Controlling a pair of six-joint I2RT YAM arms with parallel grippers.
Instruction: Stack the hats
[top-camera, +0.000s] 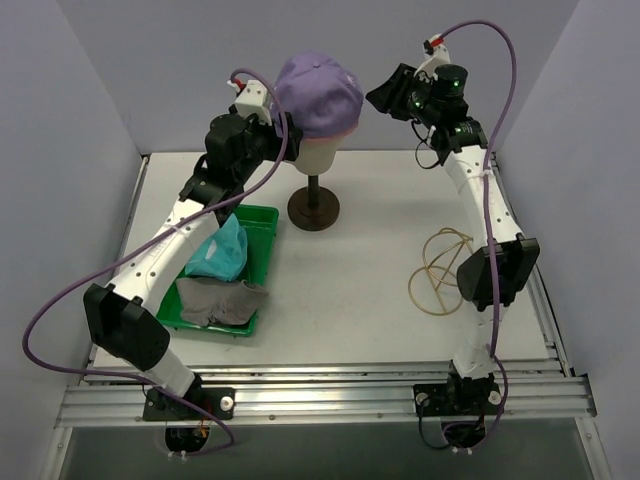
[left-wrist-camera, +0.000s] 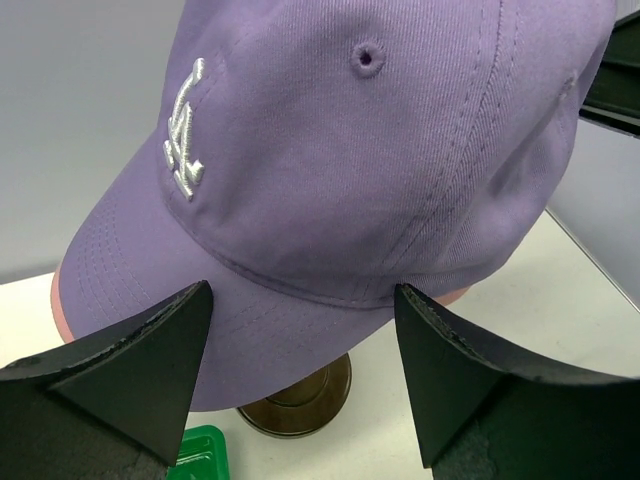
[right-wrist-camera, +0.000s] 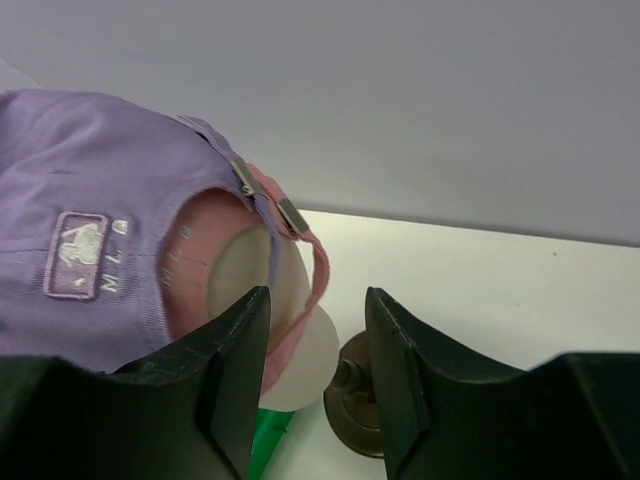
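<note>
Caps stacked on the stand, grippers flanking.
Lavender cap covers pink cap on mannequin head at 12 o'clock. Left gripper jaws wide, empty; right gripper jaws narrowly parted, empty. Teal hat and grey hat lie in tray at 9 o'clock.

lavender cap: matt twill cloth | green tray: glossy plastic

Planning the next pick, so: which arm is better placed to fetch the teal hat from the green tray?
Left. The green tray with the teal bucket hat lies just beside the left arm, on its side. The right end effector sits open across the mannequin stand, farther off.
</note>
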